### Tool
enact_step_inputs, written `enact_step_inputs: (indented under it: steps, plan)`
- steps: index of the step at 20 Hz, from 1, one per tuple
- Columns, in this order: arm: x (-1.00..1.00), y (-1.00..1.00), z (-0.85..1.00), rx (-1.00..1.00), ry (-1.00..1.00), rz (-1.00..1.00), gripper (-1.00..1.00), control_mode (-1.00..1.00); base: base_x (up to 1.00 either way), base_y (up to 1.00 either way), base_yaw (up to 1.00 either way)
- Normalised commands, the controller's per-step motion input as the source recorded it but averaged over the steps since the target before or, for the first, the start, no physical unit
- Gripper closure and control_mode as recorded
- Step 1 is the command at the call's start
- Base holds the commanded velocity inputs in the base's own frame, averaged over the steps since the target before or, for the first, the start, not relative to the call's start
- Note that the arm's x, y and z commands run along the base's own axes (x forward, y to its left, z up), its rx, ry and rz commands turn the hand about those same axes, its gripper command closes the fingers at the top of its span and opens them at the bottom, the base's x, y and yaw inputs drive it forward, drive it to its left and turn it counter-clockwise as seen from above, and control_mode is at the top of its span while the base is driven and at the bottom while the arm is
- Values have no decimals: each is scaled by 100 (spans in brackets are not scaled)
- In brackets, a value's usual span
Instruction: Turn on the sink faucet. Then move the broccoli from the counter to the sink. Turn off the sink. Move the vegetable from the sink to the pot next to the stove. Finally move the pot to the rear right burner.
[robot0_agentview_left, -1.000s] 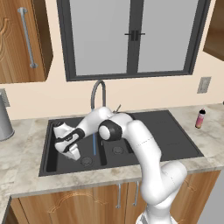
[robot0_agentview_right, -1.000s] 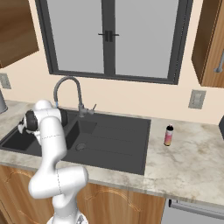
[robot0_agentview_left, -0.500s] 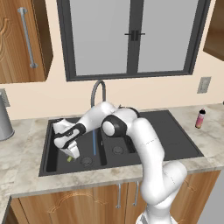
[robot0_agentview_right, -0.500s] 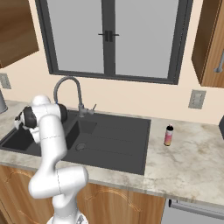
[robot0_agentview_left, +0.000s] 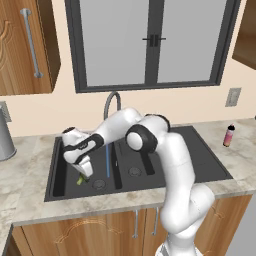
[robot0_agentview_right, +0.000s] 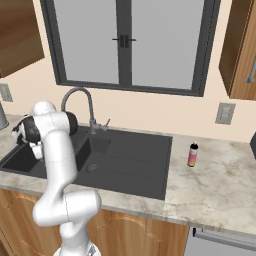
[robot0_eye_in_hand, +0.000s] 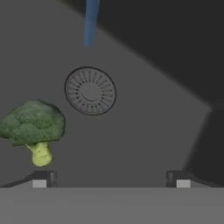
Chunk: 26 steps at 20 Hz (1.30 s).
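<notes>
- One sink (robot0_agentview_left: 200, 165) with two basins sits in the one counter (robot0_agentview_left: 30, 200); each basin has one round drain, and one drain (robot0_eye_in_hand: 90, 90) shows close up in the hand view.
- One sink faucet (robot0_agentview_left: 111, 102) rises at the back rim of the sink, and one blue stream of water (robot0_agentview_left: 107, 161) falls from it into the left basin (the water runs).
- One broccoli (robot0_eye_in_hand: 33, 127) lies on the floor of the left basin, beside the drain and apart from it, stalk pointing away from the drain.
- One small pink bottle (robot0_agentview_left: 229, 135) stands on the counter to the right of the sink; one steel canister (robot0_agentview_left: 6, 136) stands to the left of the sink, cut off by the picture's edge.
- In the left base view the broccoli is a small green scrap below the hand, mostly hidden by it.
- In the right base view the arm's own links cover the hand and much of the left basin.
- The arm bends over from in front of the sink and reaches down-left into the left basin.
- The gripper (robot0_eye_in_hand: 111, 178) hangs low over the basin floor, jaws spread wide and empty; the broccoli lies just off one fingertip (robot0_eye_in_hand: 40, 179), not between the two.
</notes>
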Motion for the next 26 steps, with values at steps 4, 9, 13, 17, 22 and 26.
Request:
enact_step_inputs:
  steps: [4, 9, 13, 17, 22, 26]
  plan:
    - [-52, -2, 55, 0, -11, -2, -100, -100, 0, 0, 0]
    - [-41, 0, 81, -1, -13, -1, -100, -100, 0, 0, 0]
    - [-33, 0, 77, -3, -12, 0, -100, -100, 0, 0, 0]
    - [-33, -1, 55, -1, -10, 0, -100, -100, 0, 0, 0]
    - [-40, -6, 38, -1, -9, 0, -100, -100, 0, 0, 0]
    - [-34, -10, 63, 0, -7, 1, -100, -100, 0, 0, 0]
